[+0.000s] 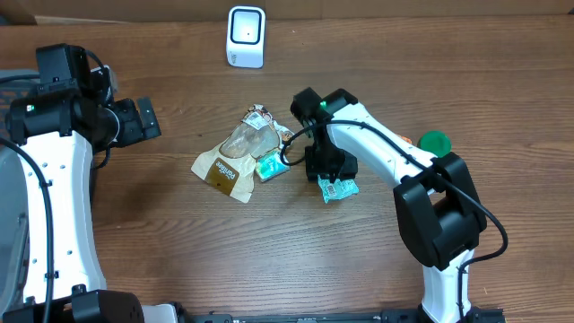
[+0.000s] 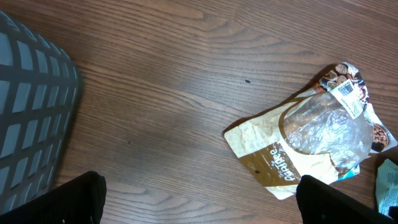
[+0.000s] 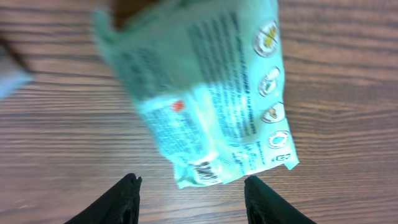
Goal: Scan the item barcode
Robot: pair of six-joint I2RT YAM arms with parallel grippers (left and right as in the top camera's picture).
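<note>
We see the right gripper point(image 1: 330, 172) poised low over a teal packet point(image 1: 338, 188) that lies flat on the wooden table point(image 1: 269, 260), right of centre and well short of the white barcode scanner point(image 1: 245, 36) standing at the far edge. From the right wrist view, the gripper point(image 3: 196, 199) has its two dark fingers point(image 3: 127, 200) parted, with bare wood showing between each of them and the teal packet point(image 3: 205, 93); neither finger touches it, and the packet's print is too blurred for us to read. The left gripper point(image 1: 143, 117) hangs at the left side of the table, well apart from the items. In its own camera the left gripper point(image 2: 199, 180) is spread wide with nothing between its fingers. Near the middle of the table lies a tan and clear snack bag point(image 1: 231, 157) with a white sticker label point(image 2: 350, 96) at one end. A second teal packet point(image 1: 269, 167) touches the bag's right edge. A round green object point(image 1: 434, 141) sits by the right arm, and a grey basket point(image 2: 31, 112) shows at the left.
</note>
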